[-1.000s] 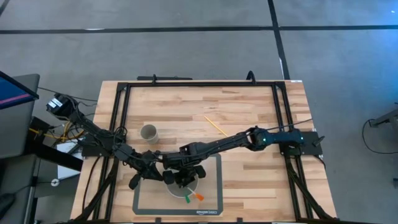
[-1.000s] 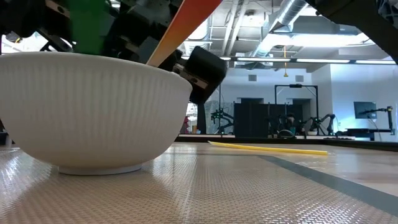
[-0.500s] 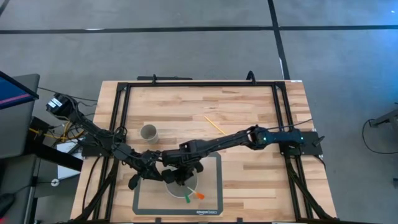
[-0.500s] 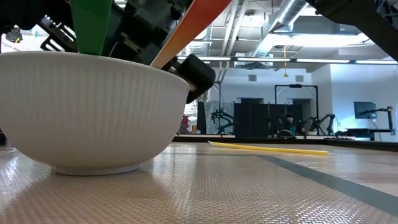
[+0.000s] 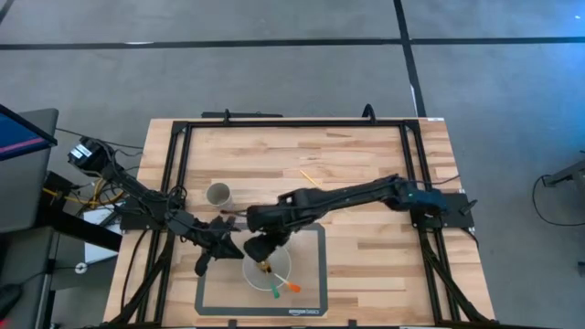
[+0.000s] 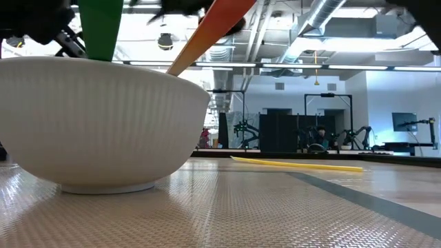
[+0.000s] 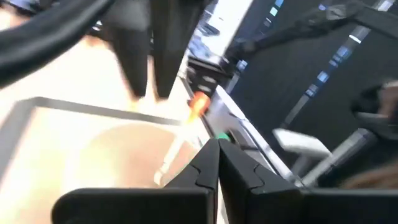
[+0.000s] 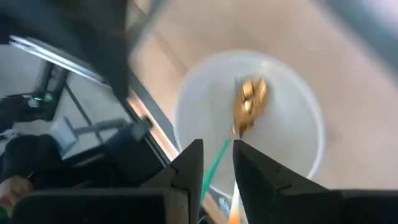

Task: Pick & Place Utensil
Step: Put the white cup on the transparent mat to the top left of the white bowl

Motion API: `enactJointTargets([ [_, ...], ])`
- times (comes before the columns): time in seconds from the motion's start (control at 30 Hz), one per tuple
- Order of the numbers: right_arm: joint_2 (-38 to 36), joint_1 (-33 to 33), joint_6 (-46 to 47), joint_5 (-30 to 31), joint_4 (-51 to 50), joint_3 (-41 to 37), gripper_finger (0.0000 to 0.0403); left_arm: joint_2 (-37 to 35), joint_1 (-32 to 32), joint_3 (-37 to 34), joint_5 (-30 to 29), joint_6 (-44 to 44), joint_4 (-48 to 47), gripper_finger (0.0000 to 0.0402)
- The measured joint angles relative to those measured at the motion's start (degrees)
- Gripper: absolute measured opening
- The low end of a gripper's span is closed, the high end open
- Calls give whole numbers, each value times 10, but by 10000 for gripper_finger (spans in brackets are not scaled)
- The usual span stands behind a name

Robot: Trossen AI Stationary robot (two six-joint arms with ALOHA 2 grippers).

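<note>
Two arms work over the wooden desk (image 5: 366, 265), both reaching toward a white bowl (image 5: 267, 270) that stands on a grey mat (image 5: 309, 274) at the near edge. Two utensils rest inside the bowl: one with a green handle (image 5: 276, 294) and one with an orange handle (image 5: 292, 289) and a white stem, their heads gold-brown. In the low view the green handle (image 6: 100, 27) and the orange handle (image 6: 207, 31) lean out over the ribbed bowl wall (image 6: 103, 124). The right end effector (image 5: 257, 247) hangs above the far-left rim of the bowl, and the right wrist view looks straight down into it; its two fingers (image 8: 189, 165) stand slightly apart with nothing between them, the green stem visible through the gap. The left end effector (image 5: 207, 260) sits just left of the bowl, high over the mat; in the left wrist view its fingers (image 7: 208, 168) are pressed together, empty, pointing across the bowl toward the orange and green handle ends. A yellow stick (image 5: 316, 184) lies on bare wood well beyond the bowl, toward the desk centre, and appears in the low view as a thin yellow bar (image 6: 296, 164) flat on the surface. A small grey cup (image 5: 218, 195) stands upright on the desk left of centre, apart from the mat. A black frame (image 5: 292, 123) runs around the desk.
</note>
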Motion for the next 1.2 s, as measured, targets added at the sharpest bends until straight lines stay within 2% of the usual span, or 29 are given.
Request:
enactJointTargets([
  [0.07, -36, 3, -50, 47, 5, 0, 82, -2, 0, 1, -22, 0, 3, 8],
  [0.17, -87, 13, -174, 96, 7, 3, 82, -13, 4, 4, -23, 0, 4, 13],
  [0.3, -119, 33, -396, 82, 6, 0, 82, -37, 5, 19, -23, 24, 6, 32],
  [0.37, -135, 46, -455, 87, 14, 0, 82, -52, 5, 27, -23, 54, 4, 45],
  [0.57, -164, 80, -493, 113, -26, 1, 82, -116, 6, 42, -56, 105, -11, 87],
  [0.73, -186, 116, -508, 244, -86, 0, 82, -181, 6, 42, -129, 131, -85, 108],
  [0.8, -189, 126, -508, 277, -109, 0, 82, -205, 6, 42, -153, 136, -109, 113],
  [1.0, -193, 129, -510, 270, -158, 0, 82, -255, 18, 52, -170, 148, -159, 120],
  [1.2, -230, 130, -420, 286, -275, 0, 82, -250, 56, 140, -170, 155, -290, 120],
])
